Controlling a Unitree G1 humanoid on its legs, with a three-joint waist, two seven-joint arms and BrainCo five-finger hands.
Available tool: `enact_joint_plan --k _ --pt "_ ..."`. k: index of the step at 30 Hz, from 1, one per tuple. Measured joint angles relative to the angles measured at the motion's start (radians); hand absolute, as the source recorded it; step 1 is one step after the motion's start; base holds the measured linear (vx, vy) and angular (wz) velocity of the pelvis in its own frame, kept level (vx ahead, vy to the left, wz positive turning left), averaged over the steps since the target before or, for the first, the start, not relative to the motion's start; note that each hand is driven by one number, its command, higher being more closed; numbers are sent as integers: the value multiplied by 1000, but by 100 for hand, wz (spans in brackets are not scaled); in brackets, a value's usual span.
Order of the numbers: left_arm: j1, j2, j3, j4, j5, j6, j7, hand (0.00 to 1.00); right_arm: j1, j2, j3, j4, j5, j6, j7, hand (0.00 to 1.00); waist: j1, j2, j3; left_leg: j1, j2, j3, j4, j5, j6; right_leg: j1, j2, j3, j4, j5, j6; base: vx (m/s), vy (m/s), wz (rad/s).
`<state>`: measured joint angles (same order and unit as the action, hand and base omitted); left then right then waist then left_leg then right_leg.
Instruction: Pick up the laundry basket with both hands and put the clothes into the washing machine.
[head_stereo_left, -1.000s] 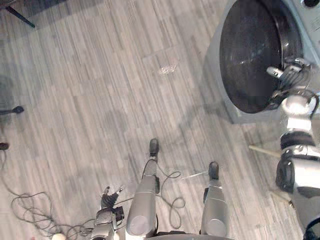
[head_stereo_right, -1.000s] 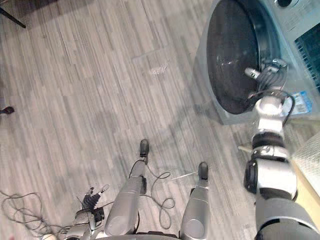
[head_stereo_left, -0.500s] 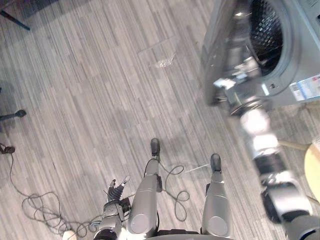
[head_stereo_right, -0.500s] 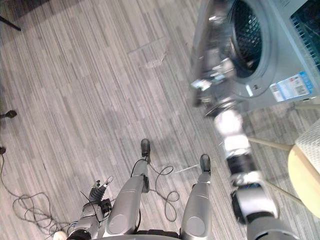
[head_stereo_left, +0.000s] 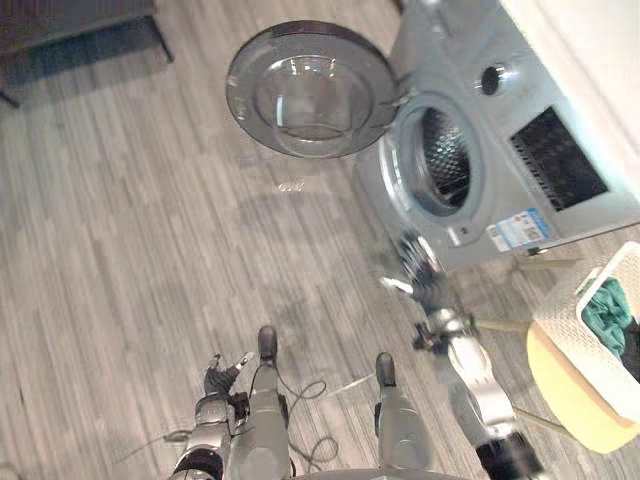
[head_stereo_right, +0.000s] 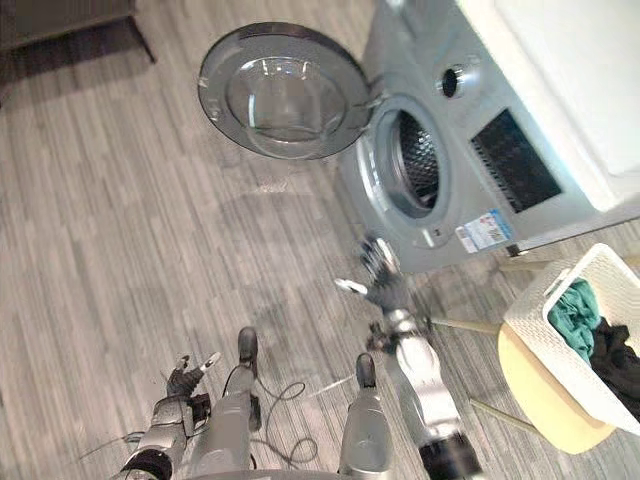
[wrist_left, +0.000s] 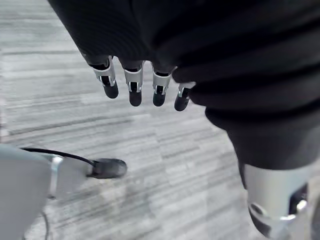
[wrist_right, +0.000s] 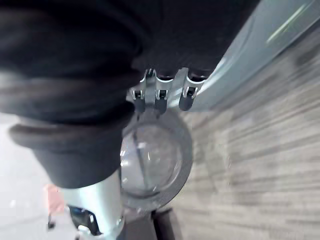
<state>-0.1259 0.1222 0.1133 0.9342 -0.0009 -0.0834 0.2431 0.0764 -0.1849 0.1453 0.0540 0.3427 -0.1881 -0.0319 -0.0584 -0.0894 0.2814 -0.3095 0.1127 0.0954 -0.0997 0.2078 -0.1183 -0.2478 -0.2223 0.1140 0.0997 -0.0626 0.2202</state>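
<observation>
The door is open. My right hand and left hand are both relaxed and empty. I should turn to the basket on the stool and grip opposite rims evenly.

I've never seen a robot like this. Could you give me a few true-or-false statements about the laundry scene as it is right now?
The door of the washing machine stands open. True.
The robot is carrying the laundry basket. False: it sits on a stool at the robot's right, with no hand on it.
The basket has clothes in it. True.
The right hand grips a shirt. False: it is open and empty, in front of the machine.
</observation>
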Motion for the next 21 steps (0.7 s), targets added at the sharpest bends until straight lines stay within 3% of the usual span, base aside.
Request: enact_joint_plan --k 6,10,12,17,21 --pt "-222 49 -42 -4 -11 -7 0 0 123 18 -123 219 -68 53 11 0 -52 5 -18 20 52 108 -4 -7 -8 -50 47 113 -30 52 -12 -51 -59 -57" --pt "-359 117 -39 19 -164 -22 -1 0 211 22 -132 222 -54 64 21 0 -121 8 -19 -2 78 163 -4 -8 -11 -106 69 171 -44 86 -8 -28 -60 -51" --pt "-448 150 -29 52 -309 -33 -7 0 258 30 -140 233 -33 75 28 0 -138 3 -19 -16 97 204 -4 -7 -13 -144 89 200 -43 100 -13 -1 -62 -48" --pt "-623 213 15 58 -537 -40 -24 0 353 92 -136 158 13 83 29 0 -148 -4 -17 -49 176 336 -5 -7 -32 -231 151 250 -31 122 -35 12 -85 -47" --pt "-729 221 49 51 -640 -59 -23 0 371 113 -135 106 43 80 13 0 -145 -18 -9 -72 221 400 -5 8 -48 -270 183 247 -24 127 -41 30 -72 -16"
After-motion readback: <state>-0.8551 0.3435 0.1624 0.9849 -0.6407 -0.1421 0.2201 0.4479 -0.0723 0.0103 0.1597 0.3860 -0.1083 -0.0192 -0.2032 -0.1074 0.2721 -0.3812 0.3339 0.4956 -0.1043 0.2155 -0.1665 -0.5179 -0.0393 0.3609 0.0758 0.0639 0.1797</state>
